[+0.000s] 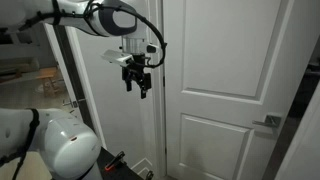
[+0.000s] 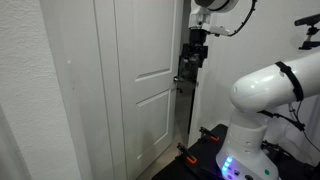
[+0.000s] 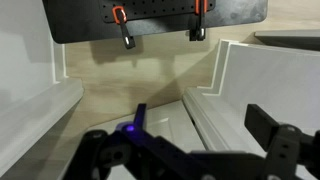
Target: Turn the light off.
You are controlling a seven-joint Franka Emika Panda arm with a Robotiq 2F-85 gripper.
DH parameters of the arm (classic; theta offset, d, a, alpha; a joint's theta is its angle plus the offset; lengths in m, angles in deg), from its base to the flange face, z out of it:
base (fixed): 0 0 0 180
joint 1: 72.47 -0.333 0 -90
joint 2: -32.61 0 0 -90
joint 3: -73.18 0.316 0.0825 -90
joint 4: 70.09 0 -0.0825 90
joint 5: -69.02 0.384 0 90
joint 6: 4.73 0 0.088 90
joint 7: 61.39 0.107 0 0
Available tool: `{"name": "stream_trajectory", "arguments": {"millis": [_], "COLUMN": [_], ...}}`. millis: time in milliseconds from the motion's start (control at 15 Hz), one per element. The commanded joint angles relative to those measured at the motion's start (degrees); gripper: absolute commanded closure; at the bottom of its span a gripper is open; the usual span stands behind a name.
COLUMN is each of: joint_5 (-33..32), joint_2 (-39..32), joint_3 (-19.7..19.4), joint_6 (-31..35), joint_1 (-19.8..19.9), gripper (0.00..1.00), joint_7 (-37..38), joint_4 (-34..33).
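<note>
Currently hand [image 1: 136,89] hangs near white door [image 1: 215,60], jaws apart

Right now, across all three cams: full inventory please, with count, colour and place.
doors: 2, white, panelled, in both exterior views
door handles: 2, silver levers, at the doors' edges
wall: white, textured, beside a door
floor: tan wood, wrist view
mounting board: 1, black, perforated, at the robot's base, above the floor
clamps: 2, red, on the board's edge
light switch: none visible in any view
robot arm: 1, white, next to a door
gripper: 1, black, open, hanging in front of a door
</note>
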Motion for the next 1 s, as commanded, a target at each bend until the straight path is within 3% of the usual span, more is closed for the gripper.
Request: {"name": "stream_trajectory", "arguments": {"millis": [0, 200, 533, 933], "joint_5": [0.27, 1.61, 7.69, 14.63], "joint_2": [-0.08, -3.30, -13.37, -28.28], "joint_3": [0.35, -1.19, -3.15, -2.67], "joint_6": [-0.12, 1.99, 11.87, 21.32], "joint_1": [0.50, -0.88, -5.07, -10.36], "gripper": [0.00, 0.00, 0.00, 0.00], "joint_7": [-0.33, -3.04, -11.19, -20.71], "joint_4": [-0.12, 0.95, 2.67, -1.89]}}
